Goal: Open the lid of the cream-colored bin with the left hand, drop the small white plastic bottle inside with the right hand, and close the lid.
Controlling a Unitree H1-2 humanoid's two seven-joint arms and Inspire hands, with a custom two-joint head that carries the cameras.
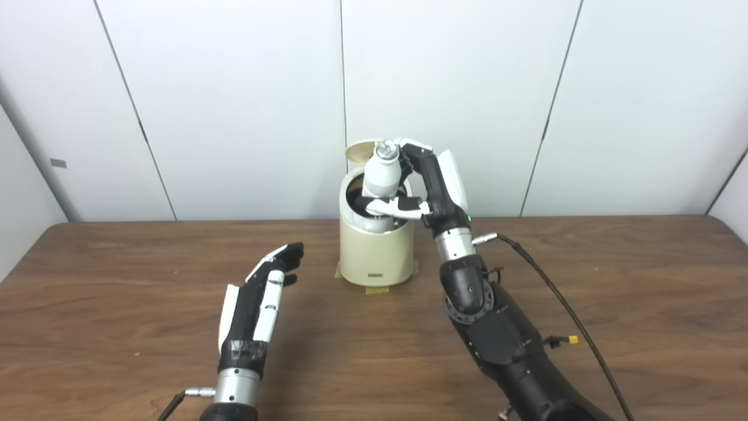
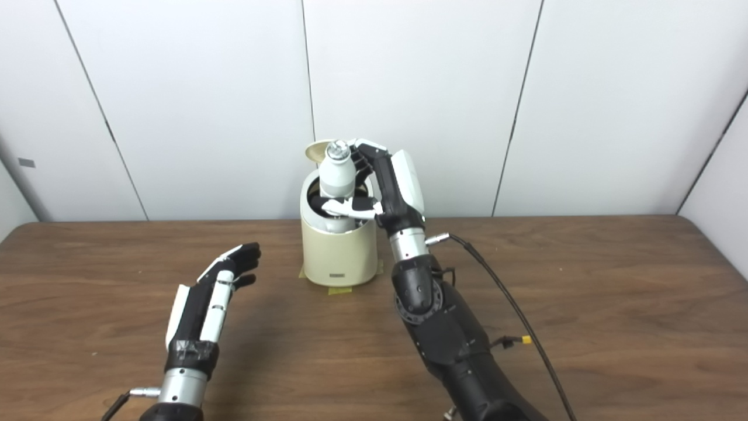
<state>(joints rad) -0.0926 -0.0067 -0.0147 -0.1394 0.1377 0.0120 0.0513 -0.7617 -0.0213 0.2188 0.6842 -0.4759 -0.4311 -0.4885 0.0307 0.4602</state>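
In my left eye view, my right hand (image 1: pixel 429 187) is clamped around the small white bottle (image 1: pixel 383 175), holding it upright with its lower part inside the mouth of the cream bin (image 1: pixel 377 251). The lid (image 1: pixel 361 152) stands tipped up behind the bottle. My left hand (image 1: pixel 263 292) hovers over the wooden table (image 1: pixel 117 304), left of the bin, fingers apart and holding nothing.

In my right eye view, the bottle's silvery cap (image 2: pixel 336 149) sits above the rim, with a black cable (image 2: pixel 514 310) trailing from my right wrist.
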